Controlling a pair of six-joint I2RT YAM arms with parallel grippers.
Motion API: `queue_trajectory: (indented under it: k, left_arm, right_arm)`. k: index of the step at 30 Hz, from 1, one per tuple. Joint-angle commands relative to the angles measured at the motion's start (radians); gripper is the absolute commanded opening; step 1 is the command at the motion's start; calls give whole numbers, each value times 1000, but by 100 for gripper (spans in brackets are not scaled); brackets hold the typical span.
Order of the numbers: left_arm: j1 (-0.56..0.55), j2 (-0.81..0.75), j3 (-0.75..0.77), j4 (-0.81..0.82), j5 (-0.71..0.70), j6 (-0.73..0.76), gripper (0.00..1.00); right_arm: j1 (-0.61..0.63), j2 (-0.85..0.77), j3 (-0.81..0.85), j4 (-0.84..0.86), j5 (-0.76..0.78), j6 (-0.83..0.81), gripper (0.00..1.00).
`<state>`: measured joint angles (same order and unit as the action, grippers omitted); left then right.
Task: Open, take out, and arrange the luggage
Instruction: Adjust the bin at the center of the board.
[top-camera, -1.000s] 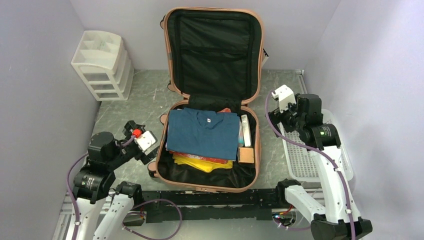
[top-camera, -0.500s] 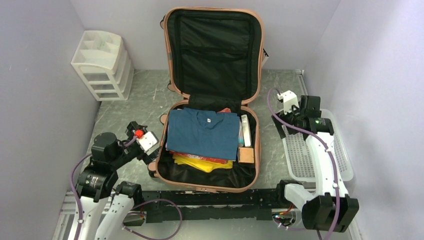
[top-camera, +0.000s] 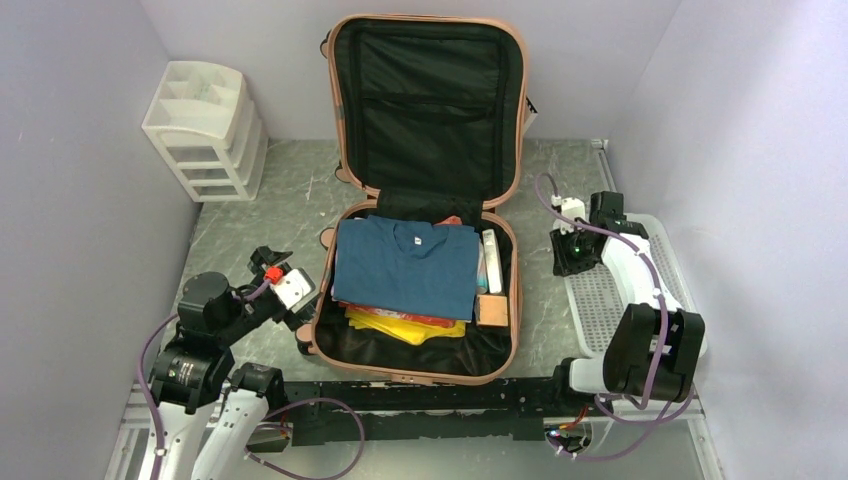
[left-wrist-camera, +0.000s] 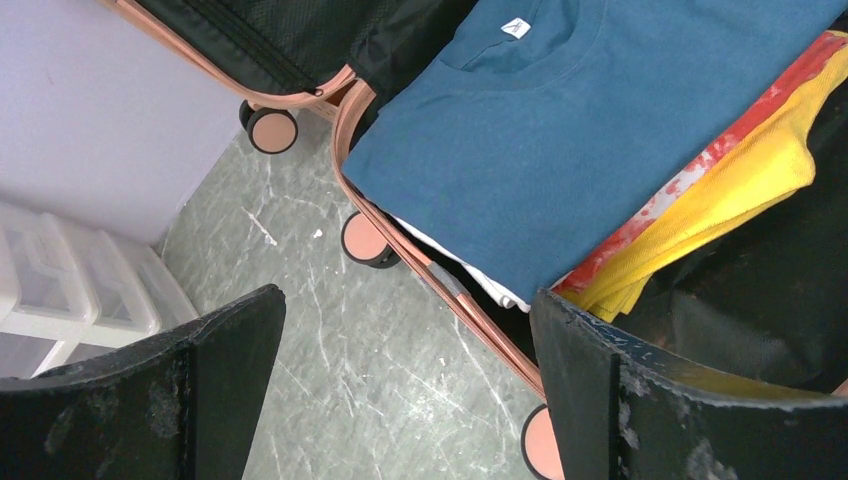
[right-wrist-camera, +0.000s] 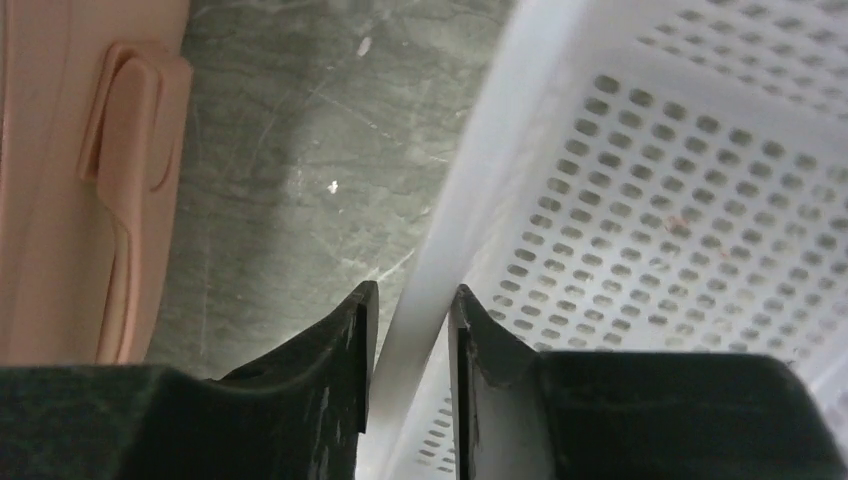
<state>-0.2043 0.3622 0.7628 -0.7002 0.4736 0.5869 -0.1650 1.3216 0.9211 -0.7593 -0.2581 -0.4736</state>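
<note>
White basket rim (right-wrist-camera: 468, 170) between right pincer (right-wrist-camera: 413, 292) fingers (right-wrist-camera: 330, 350)

Luggage (top-camera: 430, 130): salmon-pink shell, black lining. Shirt (top-camera: 405, 265): plain teal-blue. Beneath: red layer with whitish blotches, then plain yellow. Tabletop (top-camera: 260, 225): grey-green marble, white veins. Basket (right-wrist-camera: 680, 200): white, perforated in rows. Drawers (top-camera: 205, 130): white. Fingers (left-wrist-camera: 620, 400): black, scuffed grey.

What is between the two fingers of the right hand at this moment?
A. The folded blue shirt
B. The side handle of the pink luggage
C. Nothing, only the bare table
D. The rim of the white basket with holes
D: in the right wrist view the right hand has one finger on each side of the rim of the white basket, with the luggage off to the side.
</note>
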Motion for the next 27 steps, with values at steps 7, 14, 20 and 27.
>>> queue_trajectory:
  k: [7, 14, 20, 27]
  left_arm:
    - [9, 7, 3, 24, 4, -2, 97]
    - [25, 7, 5, 22, 1, -2, 97]
    - [26, 15, 4, 27, -5, -7, 97]
    - [32, 16, 4, 27, -13, -7, 97]
  right_arm:
    - [3, 41, 94, 168, -114, 279, 5]
    - [17, 83, 107, 241, -141, 409, 10]
    - [43, 93, 122, 253, -314, 437, 46]
    - [25, 34, 222, 62, -392, 208, 71]
